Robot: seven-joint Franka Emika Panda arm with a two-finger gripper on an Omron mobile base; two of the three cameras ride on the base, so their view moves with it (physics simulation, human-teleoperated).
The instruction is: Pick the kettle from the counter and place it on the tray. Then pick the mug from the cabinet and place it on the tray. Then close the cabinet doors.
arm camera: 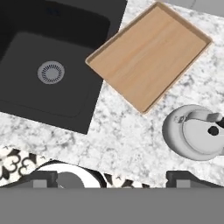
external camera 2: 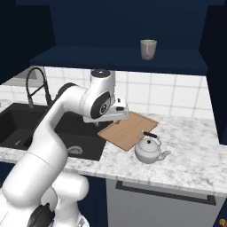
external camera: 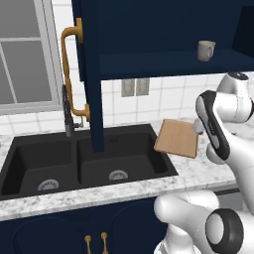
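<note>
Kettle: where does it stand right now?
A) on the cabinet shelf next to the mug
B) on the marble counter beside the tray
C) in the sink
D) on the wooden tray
B: the kettle stands on the counter, just off the near edge of the tray, which carries nothing.

1. Speckled marble counter (arm camera: 127, 135) runs under the two dark finger tips (arm camera: 41, 178).
2. Wooden tray (arm camera: 151, 54) lies flat on it, ahead of the finger tips.
3. Silver kettle (arm camera: 197, 133) stands on the marble just ahead of the right-hand finger tip, beside the tray, apart.
4. Mug (external camera 2: 148, 48) stands on the cabinet's dark shelf (external camera 2: 88, 57).
</note>
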